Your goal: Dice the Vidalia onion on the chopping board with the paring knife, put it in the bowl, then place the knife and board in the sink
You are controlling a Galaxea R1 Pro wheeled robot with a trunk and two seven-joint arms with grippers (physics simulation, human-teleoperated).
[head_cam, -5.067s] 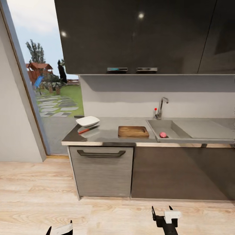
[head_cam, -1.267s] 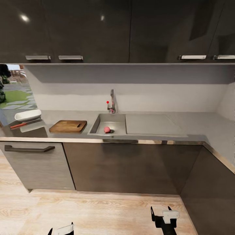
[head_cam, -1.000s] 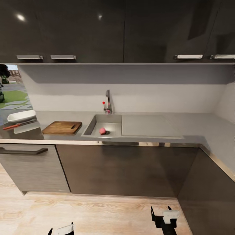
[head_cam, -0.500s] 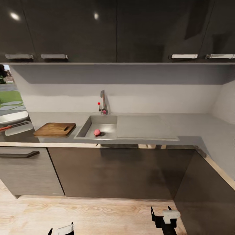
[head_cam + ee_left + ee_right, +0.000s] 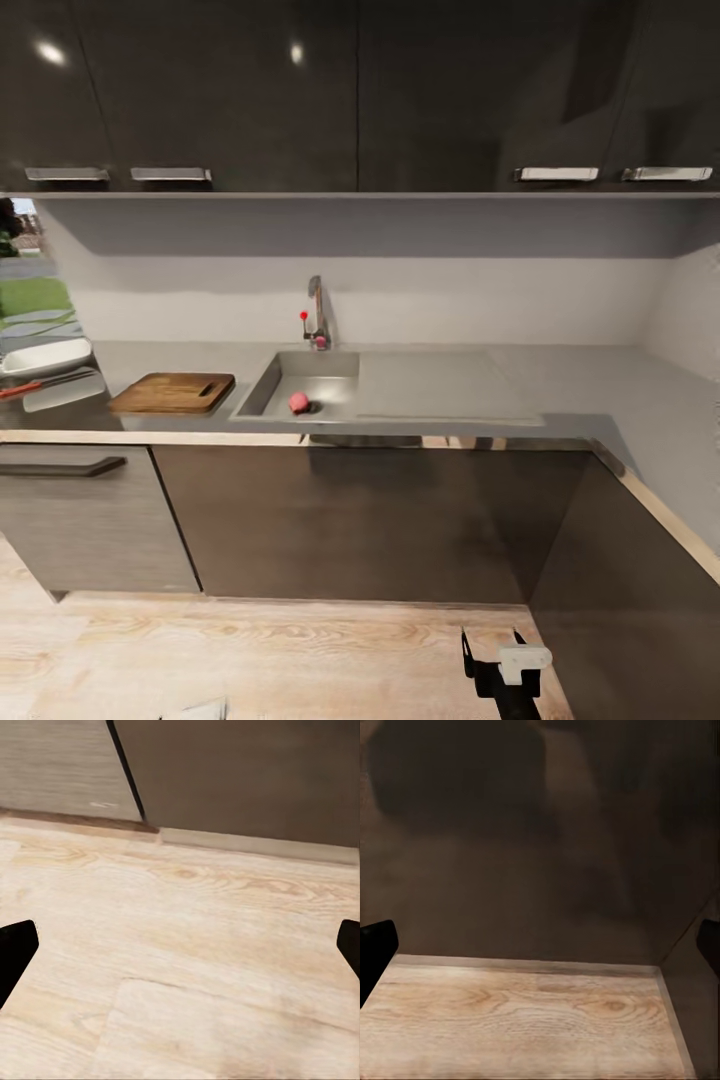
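The Vidalia onion, a small pinkish-red ball, lies in the sink near the drain, below the chrome tap. Left of the sink, the brown chopping board rests on the grey countertop. At the far left edge stand the white bowl and the red-handled paring knife. My right gripper hangs low over the floor, well short of the counter, and is open with nothing between its fingers. The left gripper is also open over the wooden floor, empty.
Dark base cabinets run under the counter and turn a corner at the right. A grey drawer front with a dark handle is at the left. Dark wall cabinets hang above. Light wooden floor lies between me and the cabinets.
The view has swung right along the counter, bringing the sink toward the middle, then settled. The left gripper has sunk almost out of the head view's lower edge. Nothing on the counter has moved.
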